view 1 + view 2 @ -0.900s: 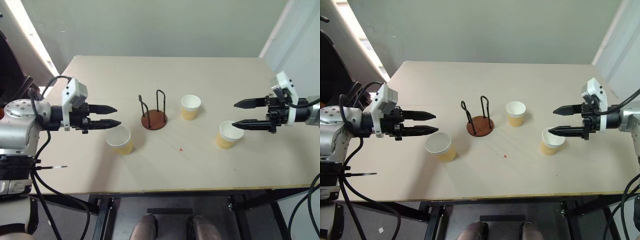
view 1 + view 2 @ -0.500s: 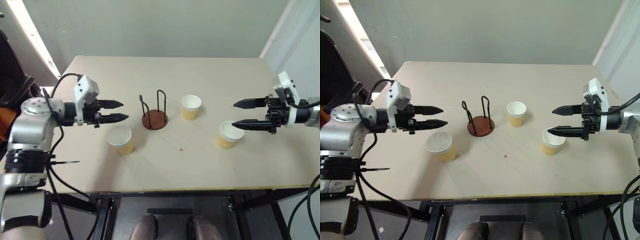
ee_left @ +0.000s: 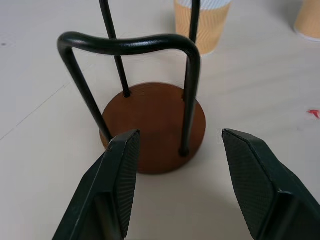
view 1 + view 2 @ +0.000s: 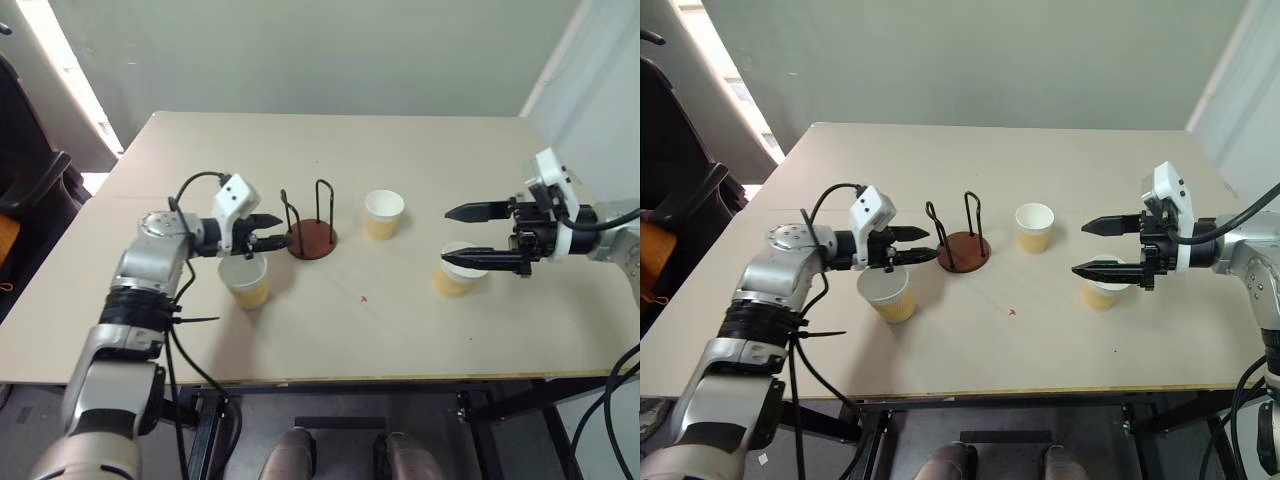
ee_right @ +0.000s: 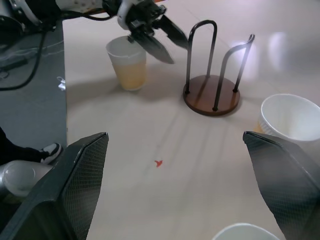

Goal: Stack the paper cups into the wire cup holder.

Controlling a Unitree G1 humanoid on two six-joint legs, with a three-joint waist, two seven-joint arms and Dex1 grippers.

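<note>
We've got the wire cup holder (image 4: 310, 231) standing upright mid-table with nothing in it, its brown base bare between the 2 black loops, so none of the stacking has happened yet by our reading. All 3 paper cups sit upright on the table (image 4: 400, 330): the left cup (image 4: 245, 279) just beside the holder on the robot's left, the middle cup (image 4: 383, 214) near it on the other side, and the right cup (image 4: 457, 268) well apart toward the robot's right. Our left gripper (image 4: 270, 229) is reaching level over the left cup's rim with its tips right at the holder's near loop, fingers parted and empty; in the left wrist view the loop and base sit beyond the tips, left of centre, which suggests we're lining up on the holder itself, perhaps to steady or shift it, though we can't tell the intent for certain. Our right gripper (image 4: 465, 237) hangs spread wide with nothing in it, its lower finger lying across the right cup's mouth; whether it touches the rim we can't tell. That wide spread looks to us like a ready stance for taking that cup. The risk we see: the left fingers nudging the light holder or tipping the cup beneath them.
</note>
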